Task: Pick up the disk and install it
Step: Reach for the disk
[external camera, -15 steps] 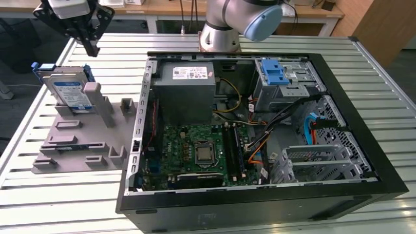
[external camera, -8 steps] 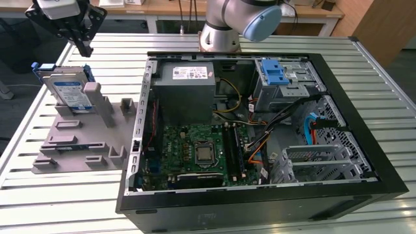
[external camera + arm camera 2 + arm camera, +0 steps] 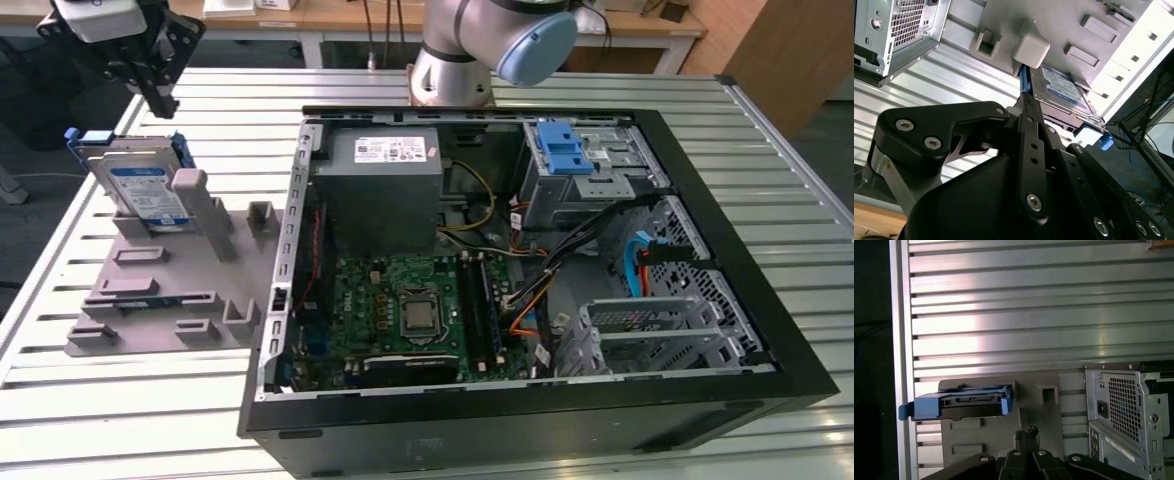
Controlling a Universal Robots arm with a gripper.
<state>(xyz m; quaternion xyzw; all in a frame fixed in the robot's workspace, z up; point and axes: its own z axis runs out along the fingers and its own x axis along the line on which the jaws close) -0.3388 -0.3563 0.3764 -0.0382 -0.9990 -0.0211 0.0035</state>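
1. Silver slatted table carries two items in the exterior view: a grey holder toward the exterior view's left and an open black computer case toward its right.
   - The disk stands on edge in the holder's far slot, leaning back. Its label faces the camera and a blue frame runs round its edges.
   - The gripper hangs just above the disk's top edge, apart from it. Its fingers are drawn together and hold nothing.
   - Inside the case are a grey power supply, a green circuit board and a blue clip on the metal drive cage.
   - The arm rises from the table behind the case.

2. Second wrist view: the black gripper reaches toward the disk, its tip close to the blue-framed edge. Whether they touch cannot be told. A pale block of the holder stands just beside the disk. A perforated corner of the computer case is in frame.

3. First wrist view: the disk is seen edge-on, seated in the holder on the table. The tips of the gripper meet with nothing between them, clear of the disk. The perforated wall of the computer case stands near the holder, on the side away from the disk.
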